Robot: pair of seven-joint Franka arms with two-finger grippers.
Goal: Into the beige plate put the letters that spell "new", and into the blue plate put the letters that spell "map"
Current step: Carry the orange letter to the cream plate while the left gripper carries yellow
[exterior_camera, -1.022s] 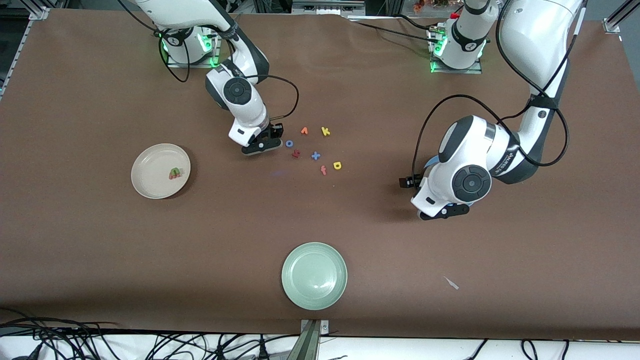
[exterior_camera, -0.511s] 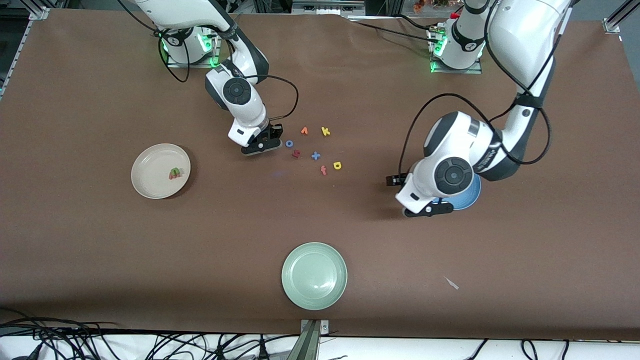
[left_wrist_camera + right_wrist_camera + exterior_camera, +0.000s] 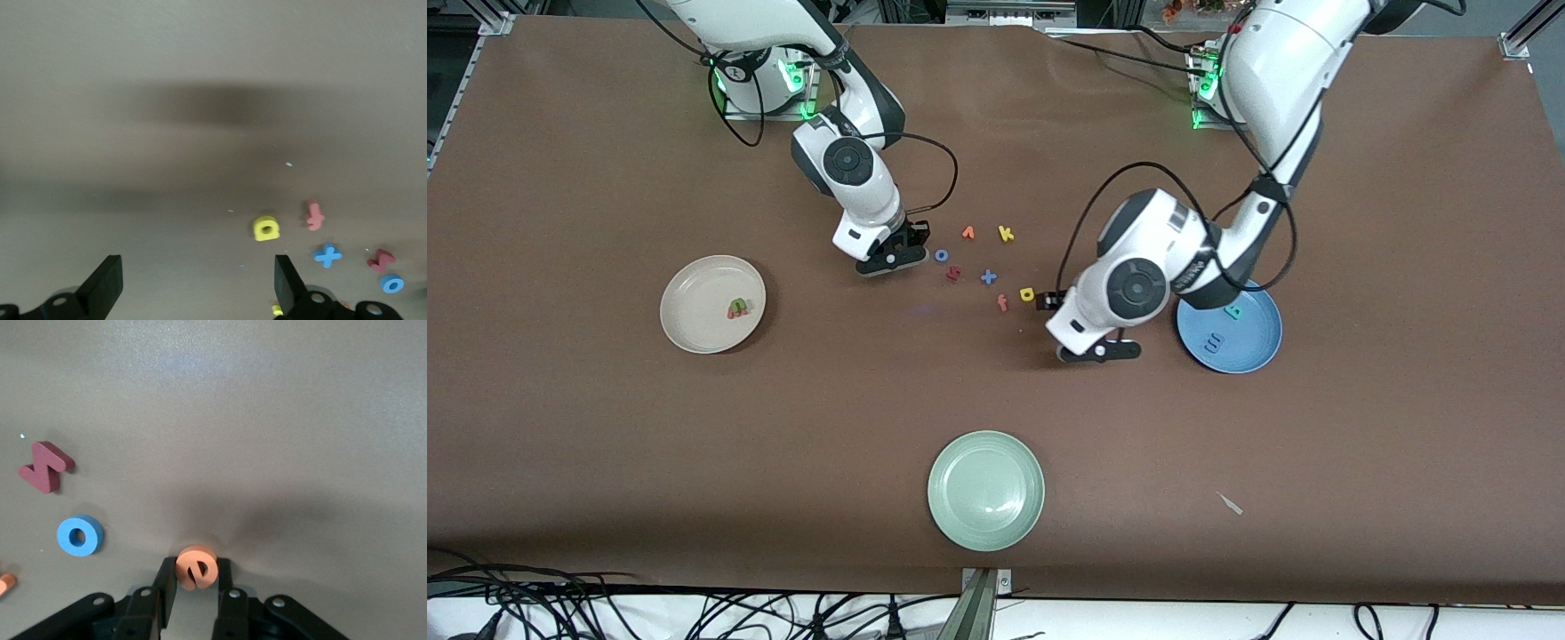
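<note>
Just beside the blue o (image 3: 80, 535), toward the right arm's end of the table, the orange e (image 3: 197, 565) lies flat on the brown table (image 3: 605, 444), pinched between the fingers of the right gripper (image 3: 195, 579), whose claw is closed tight on the foam letter. The last letter of "new" appears to be in hand, so the job now looks like a clean lift: straight up, so the soft piece neither twists in the pinch nor brushes the blue o, then across to the beige plate (image 3: 685, 329), well apart from the blue o at the right arm's end, with a low release beside the green n (image 3: 737, 304) and pink w (image 3: 735, 314) already lying there. The left gripper (image 3: 197, 287), claw wide open and empty, hangs over bare table near the yellow p (image 3: 266, 228), likely its next pick. By count: three plates, namely beige, blue (image 3: 1258, 351) and pale green (image 3: 985, 490); twelve letters, with two in the beige plate, two in the blue (teal a (image 3: 1234, 311), blue m (image 3: 1213, 341)), one gripped, and seven loose around the blue o: that o, the p, an orange v (image 3: 967, 233), yellow k (image 3: 1006, 234), blue x (image 3: 988, 277), red f (image 3: 1002, 303) and a maroon zigzag letter (image 3: 45, 467).
</note>
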